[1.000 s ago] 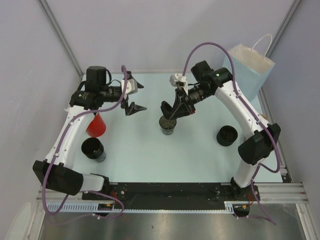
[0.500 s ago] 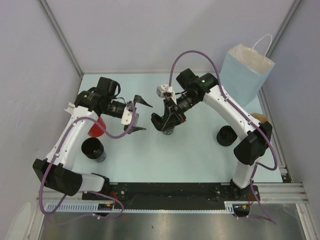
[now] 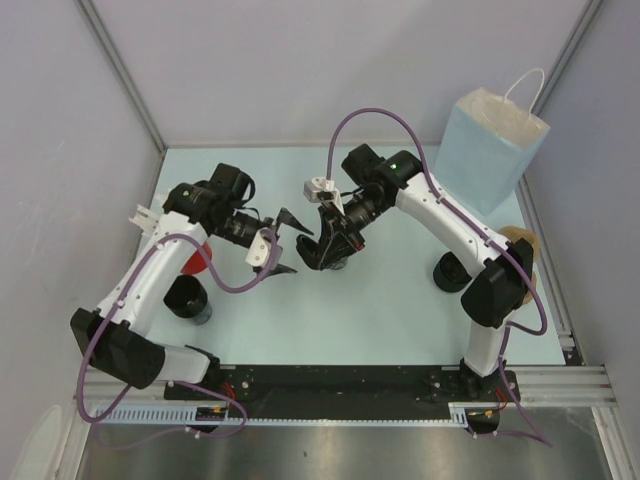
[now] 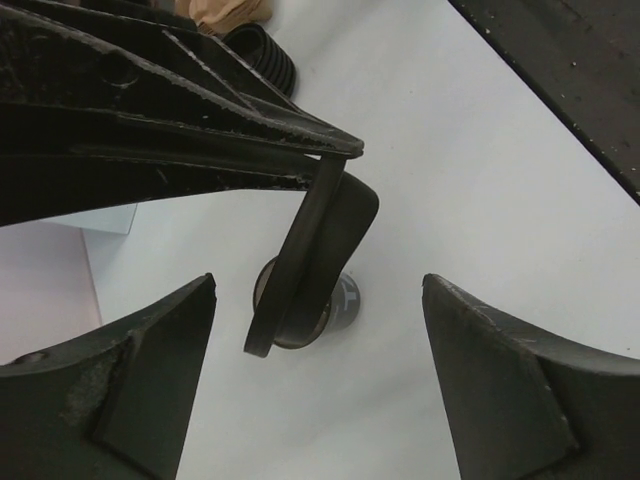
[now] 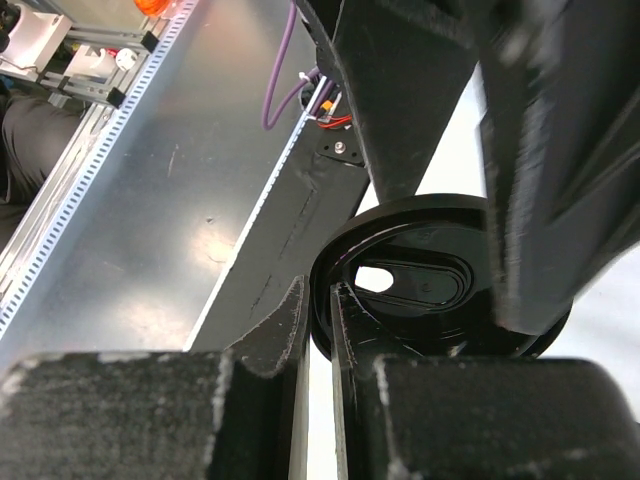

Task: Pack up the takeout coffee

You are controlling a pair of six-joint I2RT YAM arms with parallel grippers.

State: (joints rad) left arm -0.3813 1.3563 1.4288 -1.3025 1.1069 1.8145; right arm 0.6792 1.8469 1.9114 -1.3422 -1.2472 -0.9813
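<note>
1. Takeout coffee [image 4: 345, 302] stands on the pale table [image 3: 400, 310] near the middle, about where it stood a second ago. From above it is now almost wholly hidden under the right gripper [image 3: 326, 252], which has shifted left and nearer the arms' bases
2. The left gripper [image 3: 292, 245] is the big change. A second ago it was at the back left; now it is just beside the right gripper, jaws wide apart and holding nothing
3. The left arm [image 3: 150, 280] now covers most of the red cup [image 3: 197, 262], which was only partly covered earlier. The right arm [image 3: 450, 215] overlaps the black round thing [image 3: 450, 272] on the right, and more of the brown pulp carrier [image 3: 520, 243] shows by its elbow
4. Only the left wrist view shows the coffee cup itself. It stands between that gripper's two fingers [image 4: 150, 370] and touches neither, while a dark piece held by the other gripper is tilted high above its rim rather than lying flat
5. Only the right wrist view shows the grip. The fingers [image 5: 270, 335] are nearly closed on the rim of the black lid [image 5: 440, 285], with its sip hole facing the camera
6. Containers: I cannot tell what is in the coffee cup. The pale-blue bag [image 3: 495, 140] stands upright at the back right with its mouth open, and the black cup [image 3: 187, 298] at the left is dark inside
</note>
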